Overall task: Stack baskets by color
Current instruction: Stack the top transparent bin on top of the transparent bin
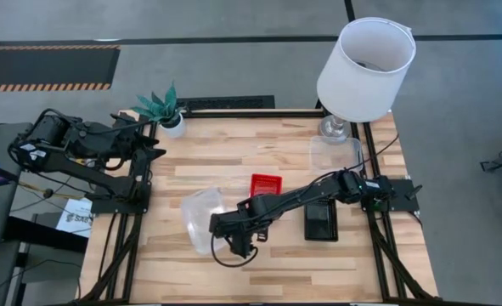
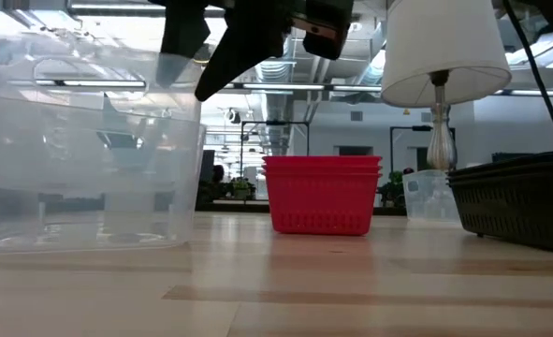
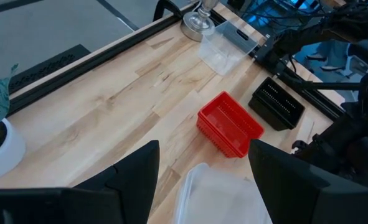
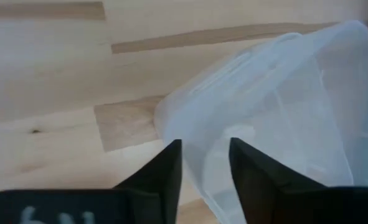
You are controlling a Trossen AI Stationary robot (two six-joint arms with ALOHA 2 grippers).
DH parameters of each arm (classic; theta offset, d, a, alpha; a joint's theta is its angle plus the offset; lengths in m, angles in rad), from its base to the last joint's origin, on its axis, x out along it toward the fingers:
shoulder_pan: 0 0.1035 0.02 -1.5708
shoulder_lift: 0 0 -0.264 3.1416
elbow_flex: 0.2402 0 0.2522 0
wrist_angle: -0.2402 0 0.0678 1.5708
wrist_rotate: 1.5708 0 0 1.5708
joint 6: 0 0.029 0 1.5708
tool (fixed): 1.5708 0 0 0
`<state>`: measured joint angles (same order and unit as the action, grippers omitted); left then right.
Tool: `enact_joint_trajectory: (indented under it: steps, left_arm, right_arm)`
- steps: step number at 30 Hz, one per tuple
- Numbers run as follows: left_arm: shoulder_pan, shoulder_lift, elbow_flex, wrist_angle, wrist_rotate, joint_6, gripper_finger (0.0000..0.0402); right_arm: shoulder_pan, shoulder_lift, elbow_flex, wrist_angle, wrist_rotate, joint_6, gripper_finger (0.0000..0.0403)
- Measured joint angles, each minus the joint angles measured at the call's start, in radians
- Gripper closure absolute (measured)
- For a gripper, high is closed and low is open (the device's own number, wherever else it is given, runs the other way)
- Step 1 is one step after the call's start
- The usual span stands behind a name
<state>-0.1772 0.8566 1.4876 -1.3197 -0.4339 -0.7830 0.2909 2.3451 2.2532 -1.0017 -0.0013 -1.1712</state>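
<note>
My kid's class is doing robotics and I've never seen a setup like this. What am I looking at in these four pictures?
It is a wooden table with two dark robot arms, each ending in two-finger jaws. One picture looks straight down, one looks level across the tabletop, and two come from cameras on the arms' wrists.

On the table lie red baskets nested together, black baskets, a clear basket by the lamp, clear baskets near the front, and a small plant.

The right gripper reaches over those front clear baskets; its wrist picture shows the jaws apart at their rim, gripping nothing. The left gripper waits open at the table's left edge, holding nothing.
</note>
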Motion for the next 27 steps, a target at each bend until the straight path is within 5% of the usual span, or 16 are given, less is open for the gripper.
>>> enact_joint_trajectory:
  steps: [7,13,24,27]
  left_arm:
    - [0.0,0.0,0.0,0.0,0.0,0.0,0.0168]
    - [0.0,0.0,0.0,0.0,0.0,0.0,0.0168]
    - [0.0,0.0,0.0,0.0,0.002,0.014,0.0168]
    - [0.0,0.0,0.0,0.0,0.003,0.015,0.0168]
  right_arm:
    - [0.003,-0.003,0.035,-0.036,0.054,0.172,0.0168]
    - [0.008,-0.043,0.086,-0.152,0.148,0.398,0.0149]
    - [-0.1,-0.277,0.087,-0.564,0.185,1.322,0.0149]
    - [-0.143,-0.33,0.025,-0.56,0.189,1.615,0.0149]
